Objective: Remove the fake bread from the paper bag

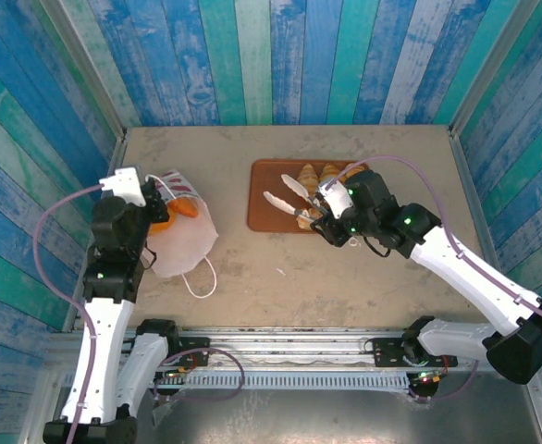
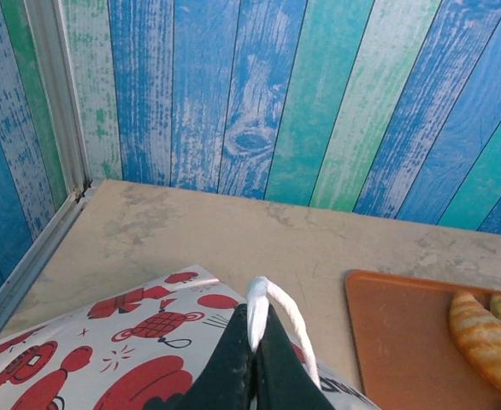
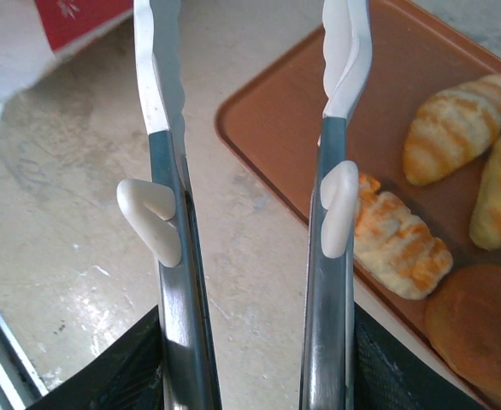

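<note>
- The paper bag [image 1: 186, 242] is sitting at the left of the surface [image 1: 373, 277], well apart from the tray [image 1: 264, 218], with its mouth facing up and toward the near side.
- The bag is showing two white cord handles. One handle [image 2: 276, 301] is standing up at the left end effector, and the other [image 1: 202, 277] is lying loose on the surface at the bag's near side.
- The left end effector [image 2: 252, 346] is pinching the raised handle, its two dark fingers pressing together with the cord coming out between them.
- Two orange pieces of fake bread [image 1: 187, 209] are showing at the bag's mouth, just right of the left end effector. Whether more is lying under them cannot be told.
- The flat brown tray is lying right of the bag, toward the far middle of the surface.
- Four pieces of bread are resting on the tray in the right wrist view:
  - two striped croissants [image 3: 456, 125], side by side at the far end;
  - one ridged loaf [image 3: 402, 241], below the right arm of the tongs;
  - one round bun [image 3: 478, 330], nearest the camera.
- The right end effector [image 1: 323, 215] is gripping one pair of metal tongs [image 3: 172, 286], its dark fingers pressing on the outside of the two arms.
- The tongs' two white tips are standing apart with nothing between them, pointing left over the tray's near-left part.
- Blue and green plank walls [image 1: 271, 55] are enclosing the surface on three sides.
</note>
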Tool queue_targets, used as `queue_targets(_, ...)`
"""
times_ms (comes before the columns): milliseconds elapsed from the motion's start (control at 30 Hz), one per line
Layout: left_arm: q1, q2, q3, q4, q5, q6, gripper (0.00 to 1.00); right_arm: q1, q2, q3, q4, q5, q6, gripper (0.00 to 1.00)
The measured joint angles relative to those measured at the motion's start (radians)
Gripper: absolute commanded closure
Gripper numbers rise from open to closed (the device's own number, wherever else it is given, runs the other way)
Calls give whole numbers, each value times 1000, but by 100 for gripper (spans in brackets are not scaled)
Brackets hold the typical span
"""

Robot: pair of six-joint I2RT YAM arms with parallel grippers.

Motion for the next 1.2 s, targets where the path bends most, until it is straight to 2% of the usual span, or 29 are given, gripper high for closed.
queue_targets(300,0,34,-12,39,68,-26,100,31,-22,-22,61,-74,54,53)
queue_targets(600,0,98,-12,48,160,-51,100,229,90,15,79,-43,71,53)
queue_targets(767,0,103,-12,60,185,-65,100,334,219,101,87,12,71,55)
queue_targets(933,0,113,-12,62,201,-79,100,433,386,229,74,138,85,56)
queue_targets(1200,0,133,-12,63,225,-95,100,494,553,336,61,260,138,55)
